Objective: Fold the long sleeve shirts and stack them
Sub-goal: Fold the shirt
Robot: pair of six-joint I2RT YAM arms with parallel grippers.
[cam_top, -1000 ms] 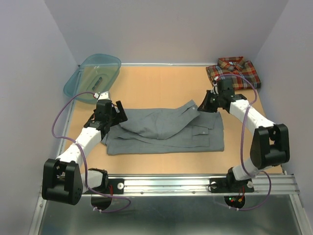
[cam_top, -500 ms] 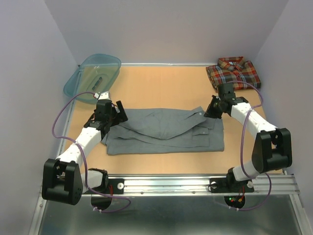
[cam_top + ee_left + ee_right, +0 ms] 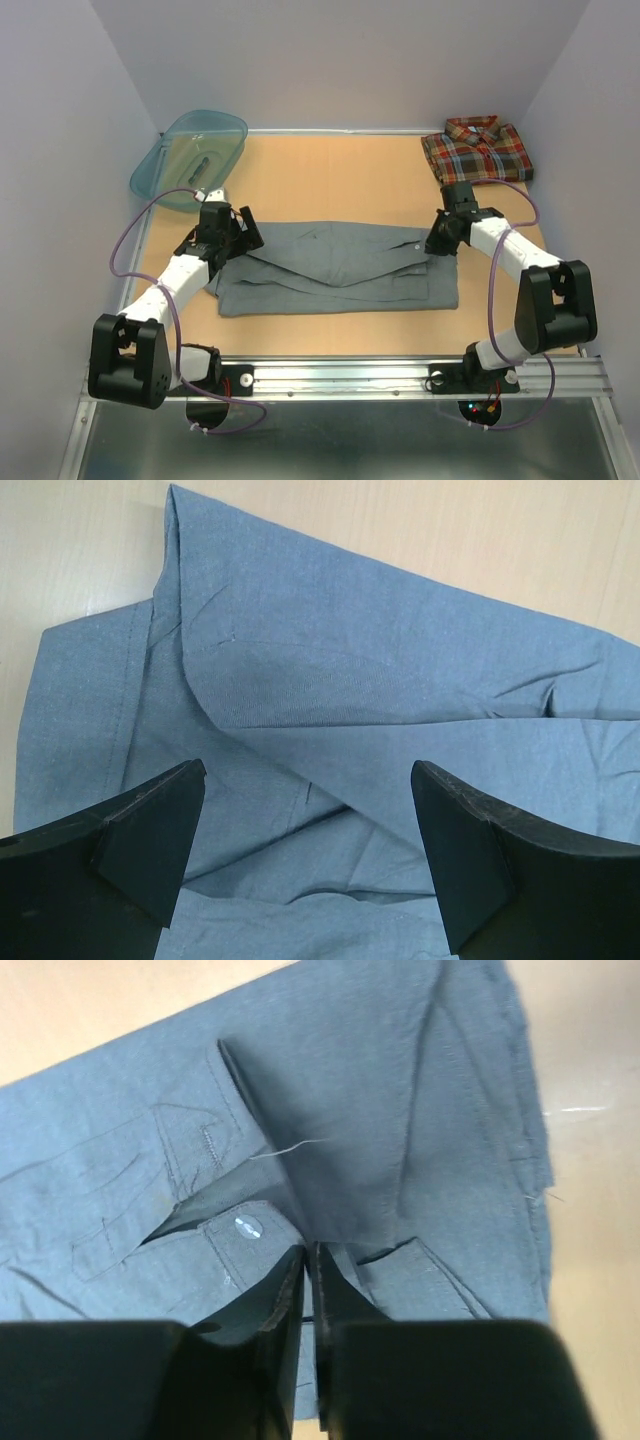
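The grey shirt [image 3: 340, 268] lies flat and partly folded across the middle of the table. My right gripper [image 3: 437, 243] is low at its right end, shut on a buttoned sleeve cuff [image 3: 240, 1235], with the jaws pressed together [image 3: 308, 1260]. My left gripper [image 3: 238, 236] hovers over the shirt's left end, open and empty; grey cloth [image 3: 330, 680] fills the space between its fingers [image 3: 305, 850]. The plaid shirt [image 3: 478, 148] lies folded at the back right corner.
A teal plastic basin [image 3: 190, 155] leans at the back left corner. The wooden tabletop [image 3: 330, 175] is bounded by grey walls at the back and sides. A metal rail [image 3: 400, 375] runs along the near edge.
My right gripper has moved right and down with the sleeve cuff, laying the raised sleeve flat across the shirt. The left gripper has barely moved.
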